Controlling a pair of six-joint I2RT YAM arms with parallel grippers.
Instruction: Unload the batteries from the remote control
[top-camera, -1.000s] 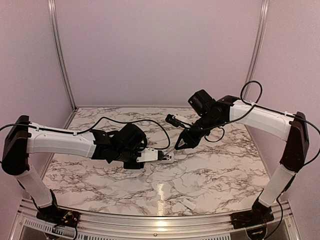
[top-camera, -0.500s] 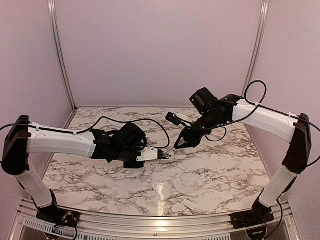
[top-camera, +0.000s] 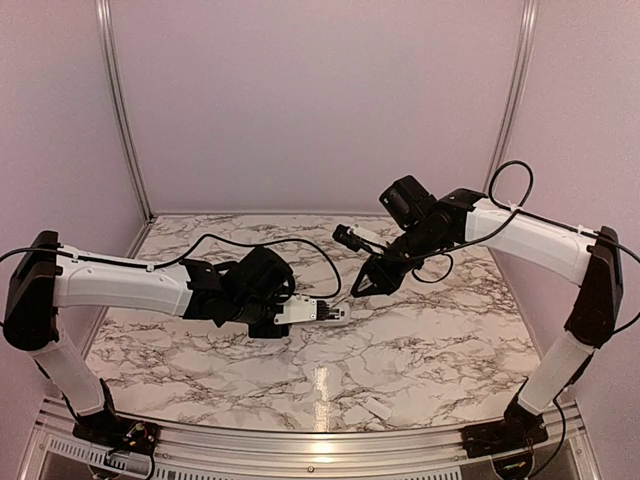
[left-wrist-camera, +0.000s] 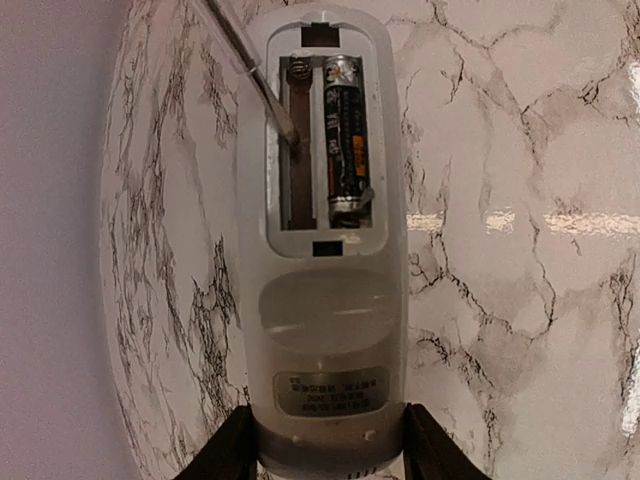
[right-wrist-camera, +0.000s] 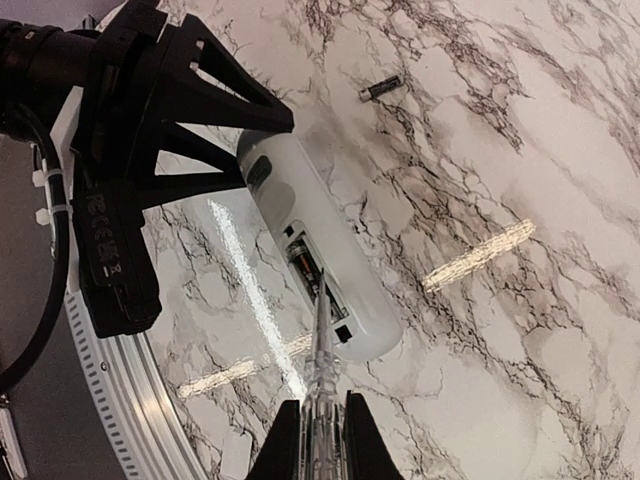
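Across the marble table (top-camera: 420, 340), two white-and-black arms reach toward the middle of the overhead frame, the left arm (top-camera: 120, 285) from the left edge and the right arm (top-camera: 520, 235) from the right.

The left gripper (left-wrist-camera: 328, 450) clamps one end of the remote control (left-wrist-camera: 325, 320). At the bottom of its wrist frame, a dark finger presses against each long side, and the jaws stand at a middling width filled by the remote's body. The remote shows just right of centre in the overhead frame. Its back faces the wrist camera, and its battery bay is uncovered in the upper half of that frame.

The right gripper (right-wrist-camera: 322, 440) is closed tight on the handle of a thin silvery tool (right-wrist-camera: 320, 350). The tool runs up from the bottom centre of the right wrist frame into the bay. In the left wrist frame its tip rests in the left slot, which holds no cell.

One of the batteries (left-wrist-camera: 343, 140), dark with orange print, sits in the right slot just beside the tip. The other battery (right-wrist-camera: 380, 88) lies loose on the table at the top centre of the right wrist frame, well apart from the remote.

A small white cover piece (top-camera: 378, 407) lies near the bottom edge of the overhead frame, right of centre, apart from both grippers.
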